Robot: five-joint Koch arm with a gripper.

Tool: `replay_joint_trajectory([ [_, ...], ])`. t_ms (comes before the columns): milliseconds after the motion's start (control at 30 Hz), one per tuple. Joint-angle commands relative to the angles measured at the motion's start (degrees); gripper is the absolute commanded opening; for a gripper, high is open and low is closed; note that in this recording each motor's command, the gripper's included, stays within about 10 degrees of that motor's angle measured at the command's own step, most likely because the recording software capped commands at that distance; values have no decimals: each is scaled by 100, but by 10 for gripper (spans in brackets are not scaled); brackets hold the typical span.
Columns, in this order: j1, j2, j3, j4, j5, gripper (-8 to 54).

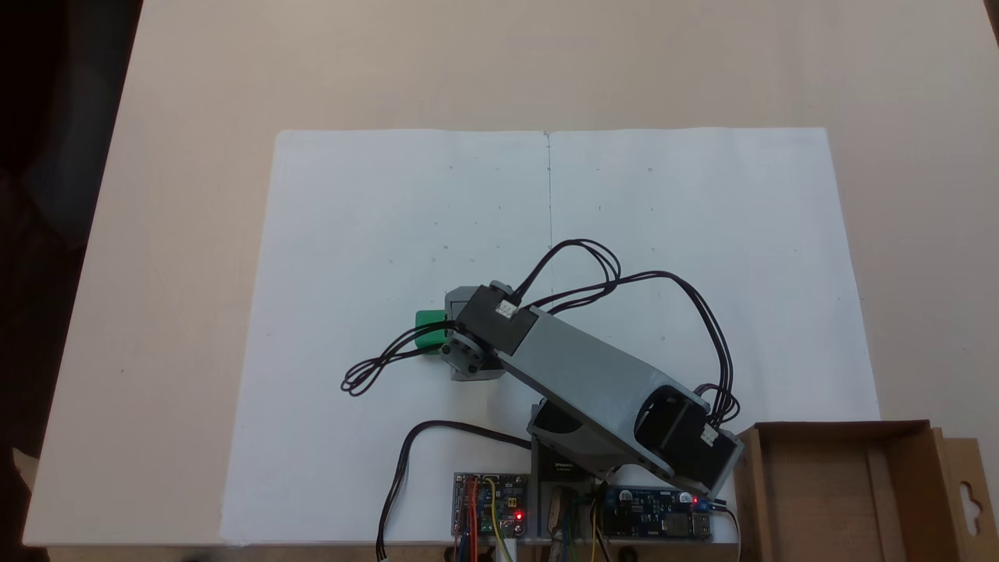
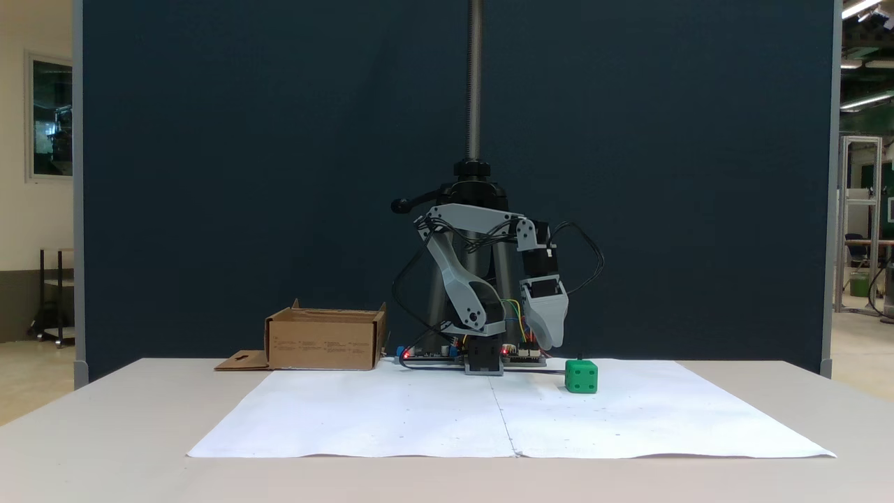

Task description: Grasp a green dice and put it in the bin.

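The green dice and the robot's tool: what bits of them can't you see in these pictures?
- Green dice: in a fixed view from above, the arm's wrist covers its right part. The other fixed view shows it whole, with four pips on its front face.
- Tool: seen as one grey shape above the dice, so open or shut cannot be told.
- Bin: the bottom edge cuts it off.
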Motion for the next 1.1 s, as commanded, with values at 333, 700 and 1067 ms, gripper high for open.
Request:
replay_joint_trajectory([
  [333, -193, -1020, -202, -580, 1169, 418],
  [700, -457, -1380, -571, -773, 1178, 421],
  [1067, -606, -2004, -984, -993, 1222, 425],
])
